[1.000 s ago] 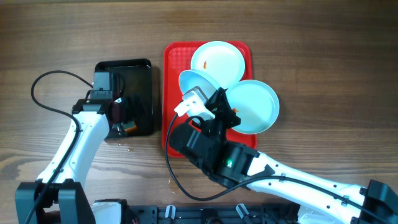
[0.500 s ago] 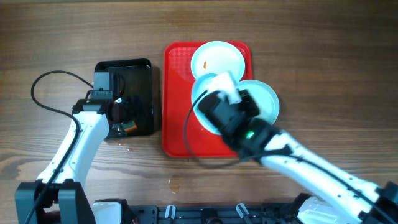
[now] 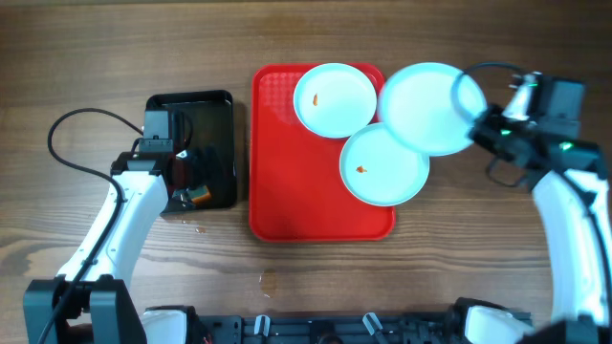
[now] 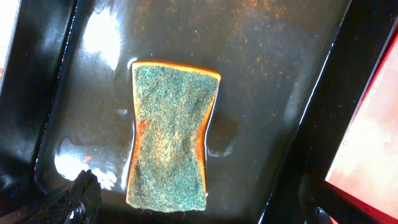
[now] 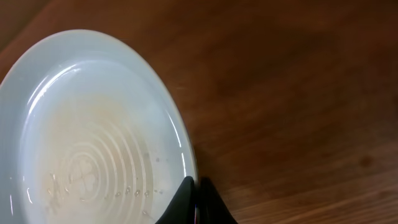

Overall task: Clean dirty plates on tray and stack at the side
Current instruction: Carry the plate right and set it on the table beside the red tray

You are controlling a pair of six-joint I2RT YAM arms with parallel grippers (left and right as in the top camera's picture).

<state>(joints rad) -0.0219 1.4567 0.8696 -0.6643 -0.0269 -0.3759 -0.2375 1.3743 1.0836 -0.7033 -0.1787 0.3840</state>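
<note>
The right end effector [image 5: 196,190] is clenched on the rim of the held plate [image 3: 430,107], at the upper right of the overhead frame, mostly off the tray [image 3: 287,191] and over the counter [image 3: 478,38]. The pinch is thin and the plate looks wet, so it may slip or swing. Its left edge overlaps the smeared upper plate [image 3: 334,99] and lower plate [image 3: 384,164], and lowering it here would likely knock them. The left end effector [image 3: 184,182] hangs released over the sponge [image 4: 171,134] in the black tray [image 3: 215,115].
</note>
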